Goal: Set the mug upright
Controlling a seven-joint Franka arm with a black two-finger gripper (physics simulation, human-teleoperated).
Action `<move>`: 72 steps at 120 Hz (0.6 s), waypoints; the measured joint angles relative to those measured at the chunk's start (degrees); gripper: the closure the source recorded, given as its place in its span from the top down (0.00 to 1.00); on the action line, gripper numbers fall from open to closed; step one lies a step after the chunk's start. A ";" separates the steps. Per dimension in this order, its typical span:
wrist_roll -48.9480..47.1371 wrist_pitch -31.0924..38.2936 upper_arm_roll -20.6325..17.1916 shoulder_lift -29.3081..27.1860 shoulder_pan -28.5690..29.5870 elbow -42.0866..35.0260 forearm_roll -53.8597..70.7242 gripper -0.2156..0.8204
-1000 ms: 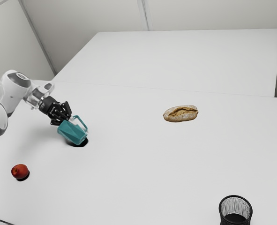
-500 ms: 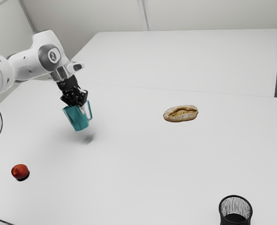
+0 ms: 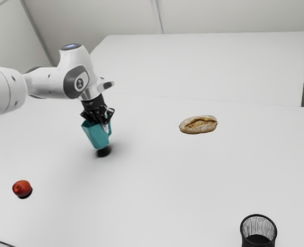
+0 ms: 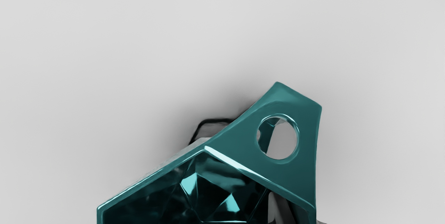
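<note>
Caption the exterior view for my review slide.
The gripper holds a tilted teal mug over the white table, with bread, red apple and dark cup set apart.

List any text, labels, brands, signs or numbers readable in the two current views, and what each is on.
No text readable, so nothing to quote.
Arm's round joint cap: small light mark, too small to tell if numeral or logo.
Blue patch atop the arm: too small to read.
Teal mug, apple, bread loaf, black cup: no lettering visible.
</note>
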 joint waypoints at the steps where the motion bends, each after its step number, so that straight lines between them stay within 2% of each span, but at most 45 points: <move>1: -0.23 0.16 -0.08 0.06 -0.01 -0.02 0.09 0.03; 51: -8.37 3.64 -0.59 4.05 -0.36 -0.16 2.07 0.03; 72: -10.05 3.88 -1.01 3.78 -0.40 0.34 3.83 0.40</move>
